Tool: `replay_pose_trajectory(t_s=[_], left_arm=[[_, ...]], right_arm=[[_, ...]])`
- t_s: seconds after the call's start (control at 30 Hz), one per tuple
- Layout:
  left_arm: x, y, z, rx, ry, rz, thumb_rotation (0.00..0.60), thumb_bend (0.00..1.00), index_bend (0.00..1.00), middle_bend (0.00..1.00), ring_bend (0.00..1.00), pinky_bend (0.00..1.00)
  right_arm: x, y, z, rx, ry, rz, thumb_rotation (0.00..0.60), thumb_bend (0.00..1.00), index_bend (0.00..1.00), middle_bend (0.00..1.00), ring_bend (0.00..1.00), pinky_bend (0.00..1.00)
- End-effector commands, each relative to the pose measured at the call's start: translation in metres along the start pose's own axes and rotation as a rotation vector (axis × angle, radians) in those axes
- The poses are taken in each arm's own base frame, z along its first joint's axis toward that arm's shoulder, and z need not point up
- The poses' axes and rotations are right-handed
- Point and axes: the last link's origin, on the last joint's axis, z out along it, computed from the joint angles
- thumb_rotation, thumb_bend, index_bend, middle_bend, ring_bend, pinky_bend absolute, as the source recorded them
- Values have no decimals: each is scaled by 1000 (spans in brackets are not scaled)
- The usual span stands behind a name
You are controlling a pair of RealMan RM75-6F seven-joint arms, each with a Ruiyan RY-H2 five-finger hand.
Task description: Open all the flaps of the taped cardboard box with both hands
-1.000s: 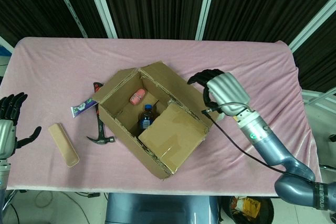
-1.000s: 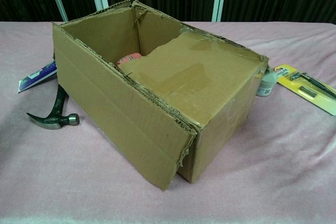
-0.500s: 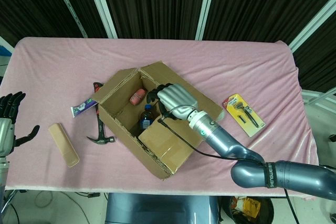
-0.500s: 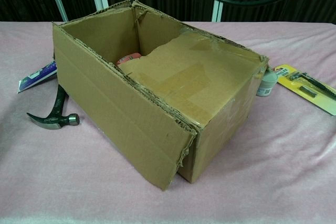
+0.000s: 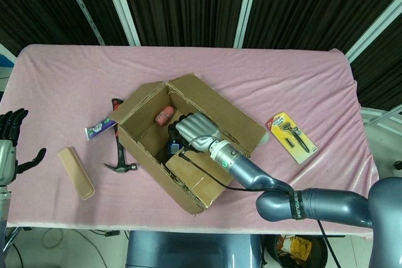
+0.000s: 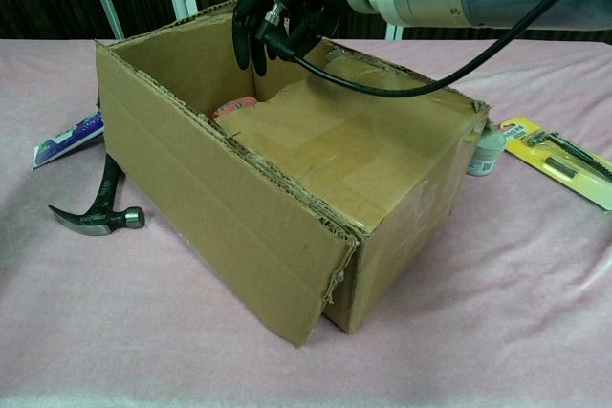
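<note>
The box (image 6: pixel 287 188) sits mid-table, one flap (image 6: pixel 354 150) still folded down across its top, directly under the right hand (image 5: pixel 196 131). That hand hovers over the flap's inner edge, fingers curled, holding nothing. The step in hand looks like hooking that edge; next it must lift outward. Far off, the left hand (image 5: pixel 9 142) waits with fingers apart.

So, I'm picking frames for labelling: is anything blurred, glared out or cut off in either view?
Head view: evenly lit and sharp, the left hand cropped at the frame's edge. Chest view: the cardboard box is crisp, the right hand close to the lens and slightly soft, its forearm cut off by the frame's top.
</note>
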Motion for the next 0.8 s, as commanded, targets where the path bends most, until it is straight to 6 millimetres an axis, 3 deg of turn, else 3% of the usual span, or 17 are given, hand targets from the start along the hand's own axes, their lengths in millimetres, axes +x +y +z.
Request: replay_pose_trajectory(t_s=[0.03, 0.57, 0.8], left_arm=[[0, 0, 0, 2, 1, -4, 600, 233, 71, 67, 16, 51], [0, 0, 1, -2, 0, -8, 600, 233, 72, 67, 16, 54], [0, 1, 1, -3, 2, -9, 600, 233, 73, 67, 16, 55]], right_arm=[[-1, -2, 2, 6, 6, -13, 600, 1000, 414, 422, 328, 360], [-17, 3, 2, -10, -28, -141, 600, 1000, 512, 489, 279, 331], [-12, 1, -3, 8, -10, -218, 600, 1000, 597, 506, 269, 329]])
